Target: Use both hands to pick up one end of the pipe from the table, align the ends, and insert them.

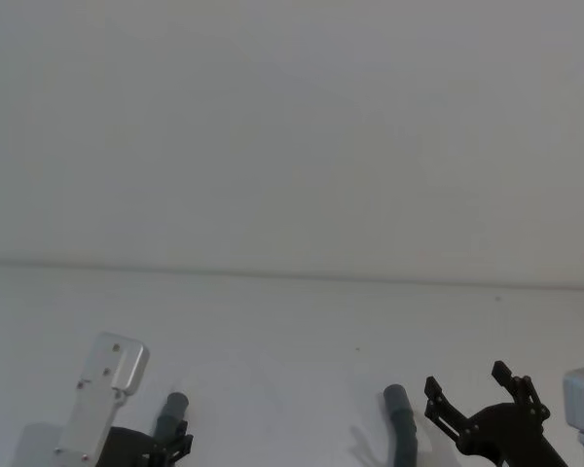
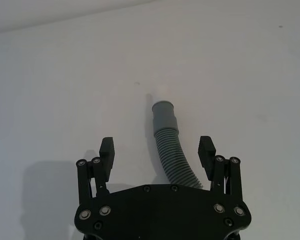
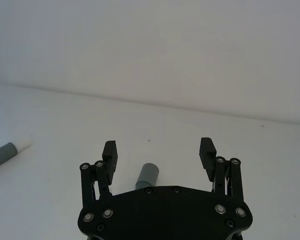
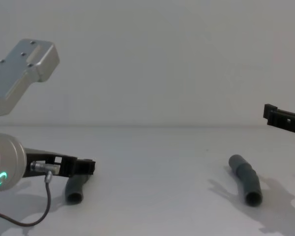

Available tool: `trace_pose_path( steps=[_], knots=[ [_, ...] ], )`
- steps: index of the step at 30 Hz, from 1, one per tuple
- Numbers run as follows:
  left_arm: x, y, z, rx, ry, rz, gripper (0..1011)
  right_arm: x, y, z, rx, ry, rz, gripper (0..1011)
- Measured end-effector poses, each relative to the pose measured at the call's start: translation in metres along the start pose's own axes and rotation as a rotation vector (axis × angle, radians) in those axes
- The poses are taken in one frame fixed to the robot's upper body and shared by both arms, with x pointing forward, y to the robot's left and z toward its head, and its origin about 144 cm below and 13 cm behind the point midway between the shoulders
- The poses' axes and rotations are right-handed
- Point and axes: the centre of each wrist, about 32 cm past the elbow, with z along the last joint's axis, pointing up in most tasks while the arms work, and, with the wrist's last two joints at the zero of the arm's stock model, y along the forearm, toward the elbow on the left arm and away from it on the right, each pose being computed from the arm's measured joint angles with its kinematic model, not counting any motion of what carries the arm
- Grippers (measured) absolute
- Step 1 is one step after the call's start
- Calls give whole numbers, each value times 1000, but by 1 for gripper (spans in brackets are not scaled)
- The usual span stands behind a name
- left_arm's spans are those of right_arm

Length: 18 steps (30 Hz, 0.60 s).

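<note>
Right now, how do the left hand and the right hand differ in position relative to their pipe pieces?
Height: the left hand is low, near the table; the right hand hangs clearly higher. Relation: the left hand's fingers straddle the left pipe piece; the right hand is above the right pipe piece, not around it. Shared: both hands are open and hold nothing.

Right gripper [image 3: 158,150], fingers spread wide over white table [image 3: 250,150], frames a plain grey pipe cuff [image 3: 147,175] at its 12 o'clock, with a white-tipped cuff [image 3: 12,150] well apart at its 9 o'clock.
</note>
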Motion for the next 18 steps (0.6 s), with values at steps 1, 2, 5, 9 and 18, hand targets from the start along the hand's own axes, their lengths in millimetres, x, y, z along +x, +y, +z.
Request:
trace_pose_path(
  steps=[1,2,5,9,18],
  knots=[
    [0,0,0,1,6,3,1002,0,0,0,0,0,0,1000],
    [0,0,0,1,9,5,1001,0,0,0,0,0,0,1000],
    [0,-1,0,5,22,14,1002,0,0,0,0,0,0,1000],
    [0,-2,1,16,32,25,1002,0,0,0,0,0,0,1000],
    [1,-8,5,41,44,36,1002,0,0,0,0,0,0,1000]
  ],
)
